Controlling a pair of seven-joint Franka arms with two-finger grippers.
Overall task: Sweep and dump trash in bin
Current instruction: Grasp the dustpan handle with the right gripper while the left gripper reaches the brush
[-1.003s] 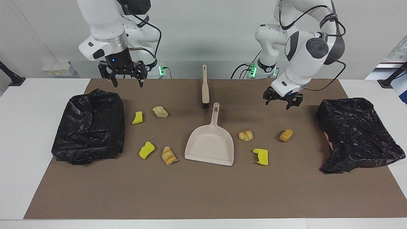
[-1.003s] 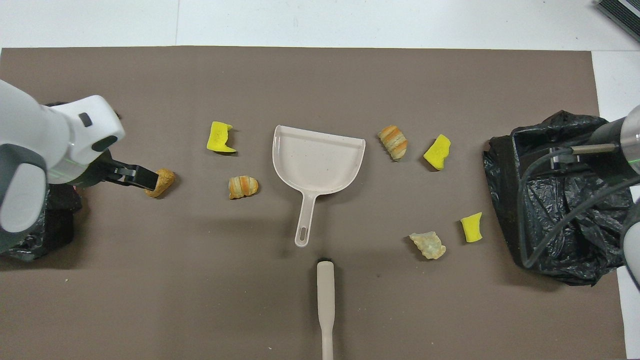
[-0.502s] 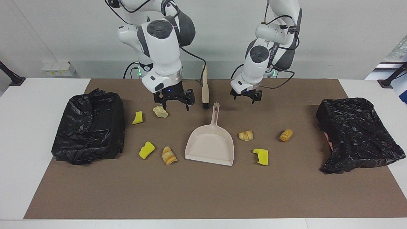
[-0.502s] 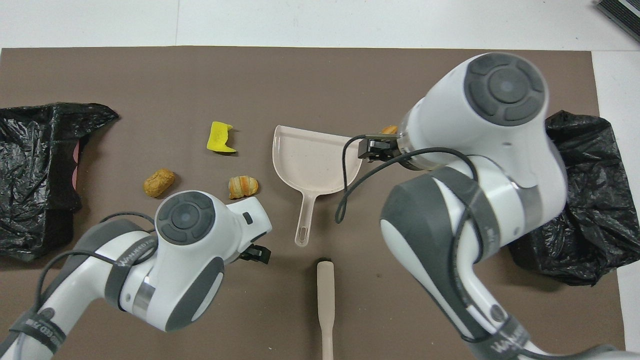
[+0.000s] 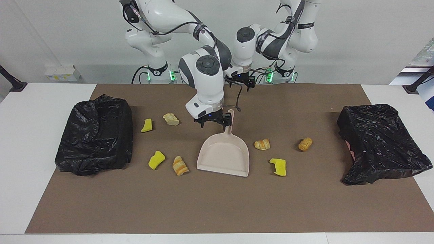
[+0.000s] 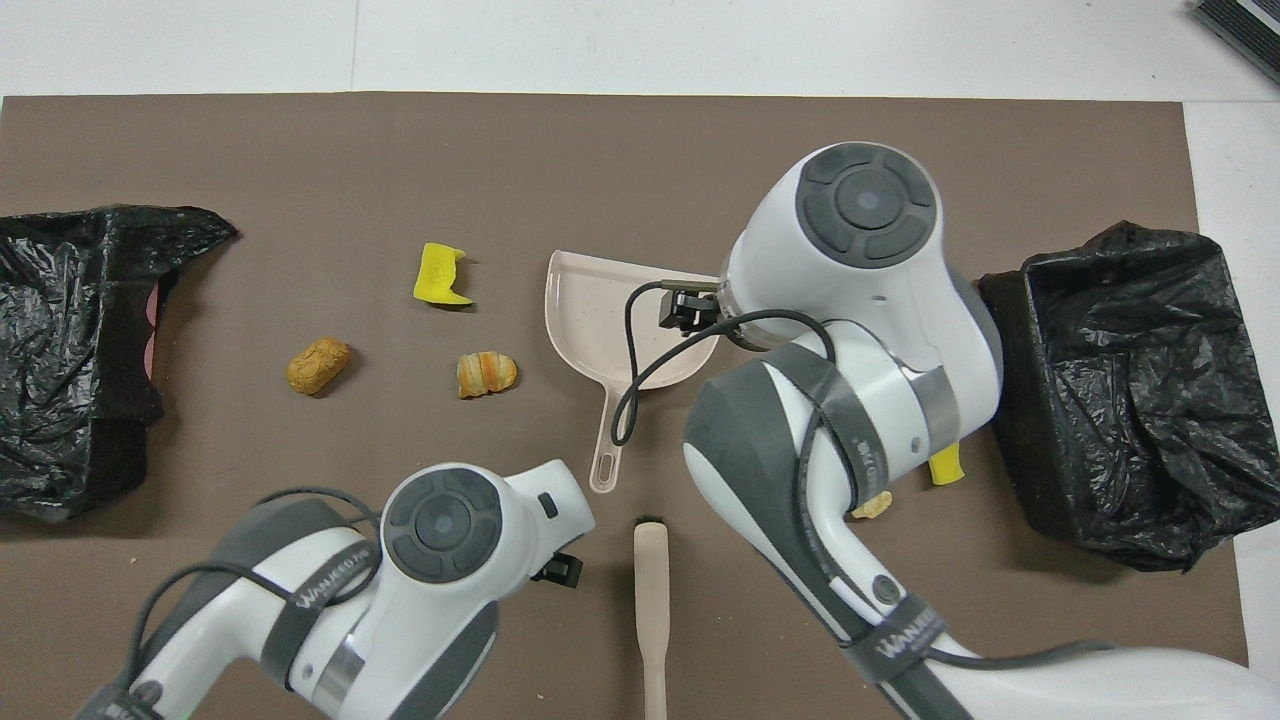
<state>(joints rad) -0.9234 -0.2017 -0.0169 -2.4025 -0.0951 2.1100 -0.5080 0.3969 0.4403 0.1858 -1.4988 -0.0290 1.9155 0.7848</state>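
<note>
Trash lies unswept around the dustpan on the table, seven pieces in all, none in the pan. Two black-bagged bins at the table's ends show nothing inside. The right gripper, fingers spread, hovers over the dustpan's pan; the left gripper, fingers spread, hangs beside the brush.

We see right gripper open over dustpan's pan; left gripper open at its 12 o'clock; trash scattered at dustpan's 3 and 9.
</note>
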